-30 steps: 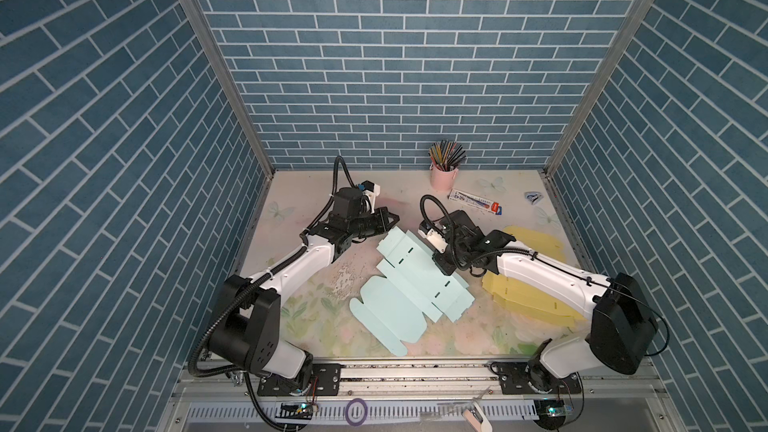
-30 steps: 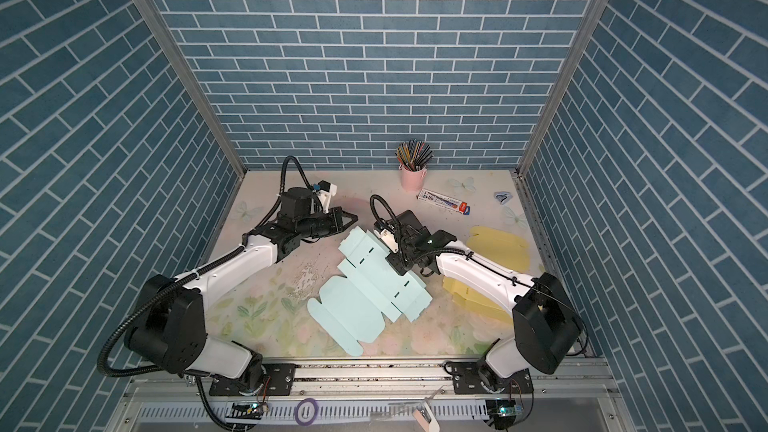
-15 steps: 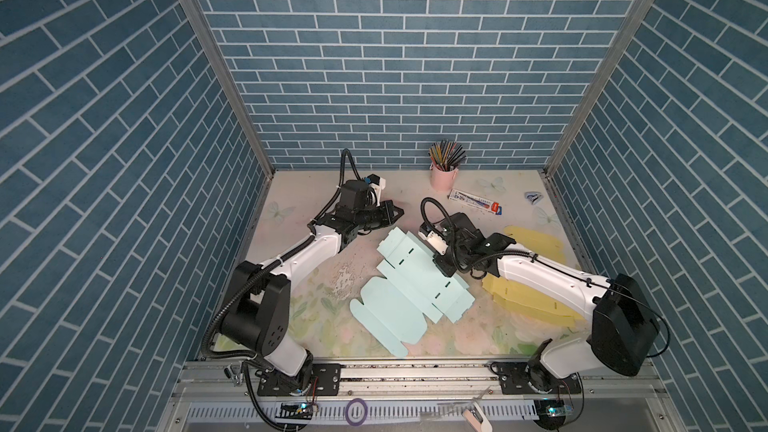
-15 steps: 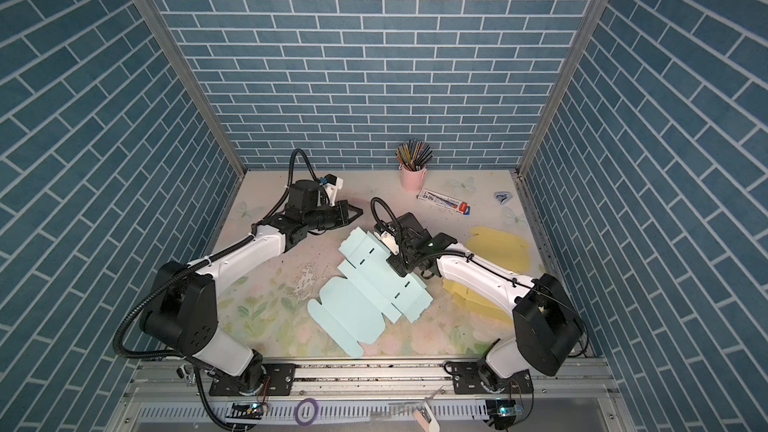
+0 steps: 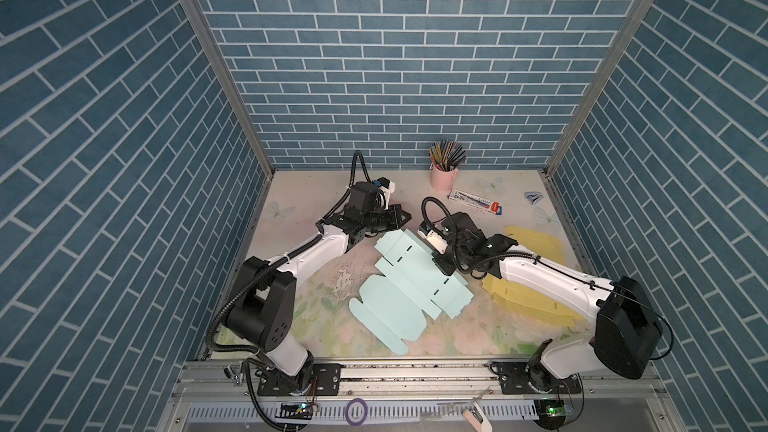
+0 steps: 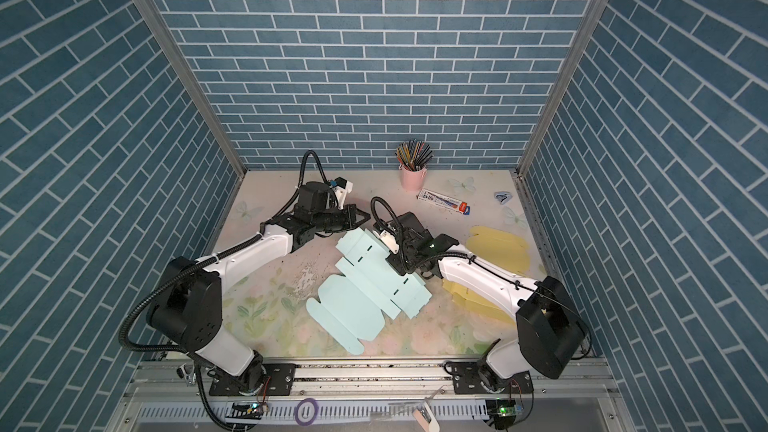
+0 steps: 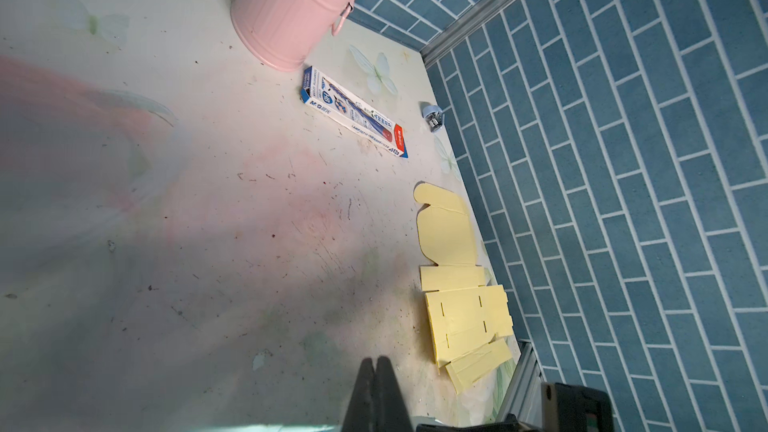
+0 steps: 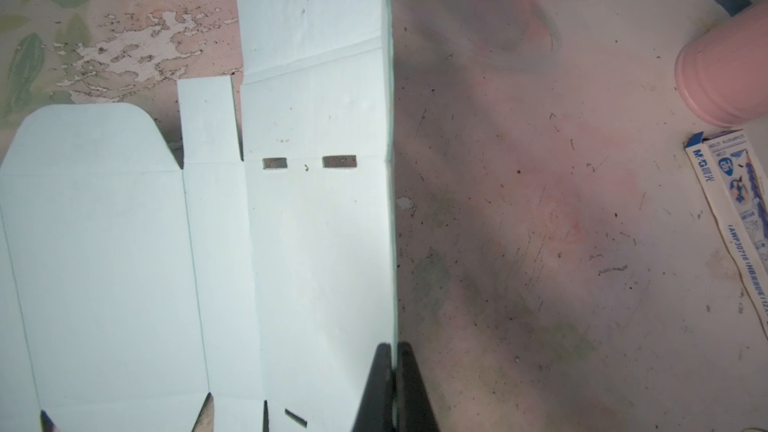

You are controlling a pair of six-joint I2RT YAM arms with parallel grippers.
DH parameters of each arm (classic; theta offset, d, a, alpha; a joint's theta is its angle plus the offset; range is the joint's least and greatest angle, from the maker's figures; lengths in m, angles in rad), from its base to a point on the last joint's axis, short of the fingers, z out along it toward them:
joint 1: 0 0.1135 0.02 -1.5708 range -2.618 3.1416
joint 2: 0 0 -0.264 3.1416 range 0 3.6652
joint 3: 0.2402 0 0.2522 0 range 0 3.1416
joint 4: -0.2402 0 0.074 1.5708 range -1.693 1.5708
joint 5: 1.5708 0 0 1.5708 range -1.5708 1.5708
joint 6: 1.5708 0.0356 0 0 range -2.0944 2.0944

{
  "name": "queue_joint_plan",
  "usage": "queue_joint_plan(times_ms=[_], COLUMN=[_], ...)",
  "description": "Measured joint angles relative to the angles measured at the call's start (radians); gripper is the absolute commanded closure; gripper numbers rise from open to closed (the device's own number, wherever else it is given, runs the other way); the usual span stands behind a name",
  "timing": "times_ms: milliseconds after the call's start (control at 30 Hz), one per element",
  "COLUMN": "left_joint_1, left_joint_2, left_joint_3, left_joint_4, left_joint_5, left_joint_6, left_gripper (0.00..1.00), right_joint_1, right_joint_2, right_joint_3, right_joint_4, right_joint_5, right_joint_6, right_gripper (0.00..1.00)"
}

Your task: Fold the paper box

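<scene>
Hovering closed and empty, the left gripper hung by the far corner of the flat blue paper box, lying centre-scene. The right gripper, jaws together, met its right edge. Folding looked barely begun; lifting that side panel seemed next.

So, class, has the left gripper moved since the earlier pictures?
Yes. In a top view the left gripper has shifted slightly right, nearer the pink pencil cup, which has stayed put.

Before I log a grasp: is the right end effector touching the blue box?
Touching: the right wrist view shows the box edge pinched in the shut right end effector.
</scene>
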Motion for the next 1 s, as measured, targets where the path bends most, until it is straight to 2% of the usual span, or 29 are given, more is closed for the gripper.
queue_joint_plan(times_ms=[500, 1000], left_joint_1=[-0.026, -0.111], left_joint_2=[-0.023, -0.064], left_joint_3=[-0.077, -0.158], left_joint_4=[0.005, 0.039], left_joint_5=[-0.023, -0.040], left_joint_6=[-0.001, -0.033], left_gripper=[1.00, 1.00], right_joint_1=[0.005, 0.010], right_joint_2=[-0.069, -0.079], right_joint_3=[-0.045, -0.046], right_joint_4=[0.012, 0.017], right_joint_5=[0.026, 0.075], right_joint_6=[0.000, -0.001], right_gripper=[1.00, 1.00])
